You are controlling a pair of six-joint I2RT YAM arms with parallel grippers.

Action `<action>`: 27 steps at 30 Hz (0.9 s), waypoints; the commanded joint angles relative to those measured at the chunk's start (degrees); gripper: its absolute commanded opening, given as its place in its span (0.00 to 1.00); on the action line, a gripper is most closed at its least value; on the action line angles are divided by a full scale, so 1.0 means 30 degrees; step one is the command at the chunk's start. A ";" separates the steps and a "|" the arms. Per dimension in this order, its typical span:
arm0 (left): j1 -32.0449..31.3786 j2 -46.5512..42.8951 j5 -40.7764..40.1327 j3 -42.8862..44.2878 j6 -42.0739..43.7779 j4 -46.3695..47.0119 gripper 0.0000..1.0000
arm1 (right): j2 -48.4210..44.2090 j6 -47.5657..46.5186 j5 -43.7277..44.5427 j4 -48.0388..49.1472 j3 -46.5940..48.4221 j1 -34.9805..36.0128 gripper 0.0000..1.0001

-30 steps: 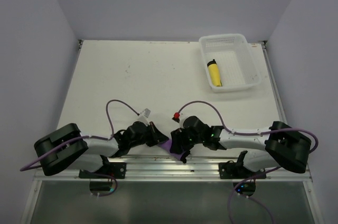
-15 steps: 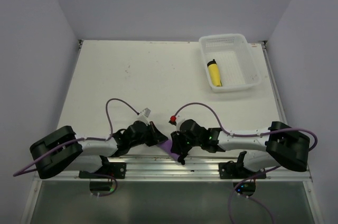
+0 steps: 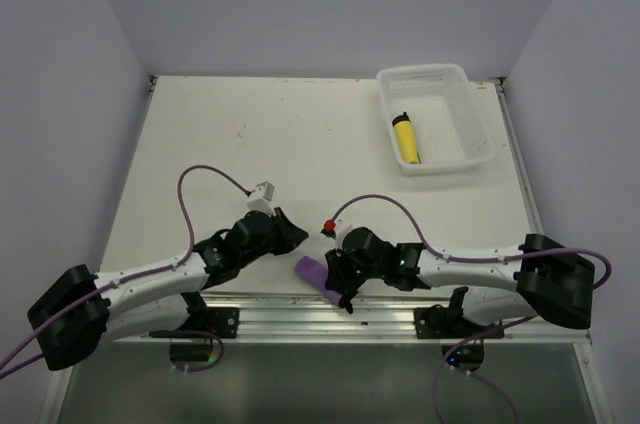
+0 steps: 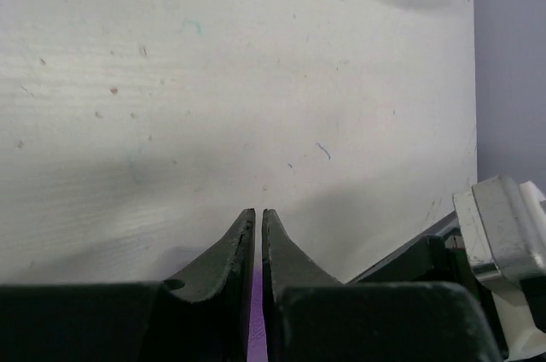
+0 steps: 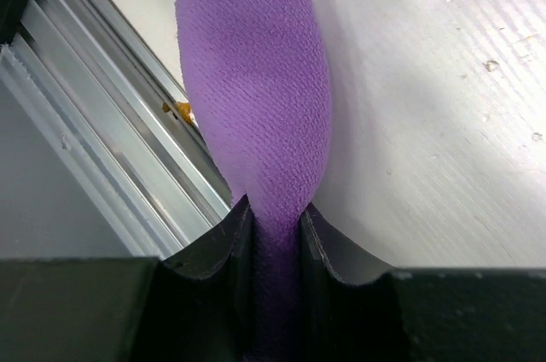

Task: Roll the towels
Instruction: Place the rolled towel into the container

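Pinching purple towel — right gripper; long axis straight ahead of jaws.

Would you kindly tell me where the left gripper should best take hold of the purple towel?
Grip the purple towel by its free rounded end, coming from the left arm's side. The right gripper pinches the other end, so only the rounded end juts out clear, towards the left gripper.
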 commanded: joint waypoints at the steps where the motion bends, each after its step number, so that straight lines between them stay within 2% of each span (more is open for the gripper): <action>1: 0.1219 -0.1440 -0.1266 0.1041 0.1608 -0.2656 0.11 | -0.1145 -0.0144 0.1332 -0.0858 0.0040 0.0077 0.00; 6: 0.3036 -0.3461 -0.0883 0.1070 0.2253 -0.3919 0.12 | -0.1704 -0.0086 0.2274 -0.1036 0.0041 -0.0478 0.00; 12: 0.3185 -0.4080 -0.1382 0.1978 0.2839 -0.5150 0.13 | -0.1937 -0.0846 0.2658 -0.1970 0.1064 -0.2380 0.00; 18: 0.3185 -0.4167 -0.1646 0.2623 0.3571 -0.5474 0.13 | -0.2583 -0.3218 0.1924 -0.4372 0.4254 -0.6449 0.00; 21: 0.3215 -0.4314 -0.1822 0.2916 0.3981 -0.5503 0.13 | -0.2554 -0.4185 0.0727 -0.5134 0.6422 -0.9349 0.00; 25: 0.3215 -0.4373 -0.1939 0.3180 0.4536 -0.5650 0.13 | -0.1531 -0.5094 -0.1644 -0.5401 0.9260 -1.3767 0.00; 27: 0.3215 -0.4490 -0.1968 0.3151 0.4568 -0.5649 0.13 | -0.0829 -0.5503 -0.1536 -0.5198 0.9969 -1.4626 0.00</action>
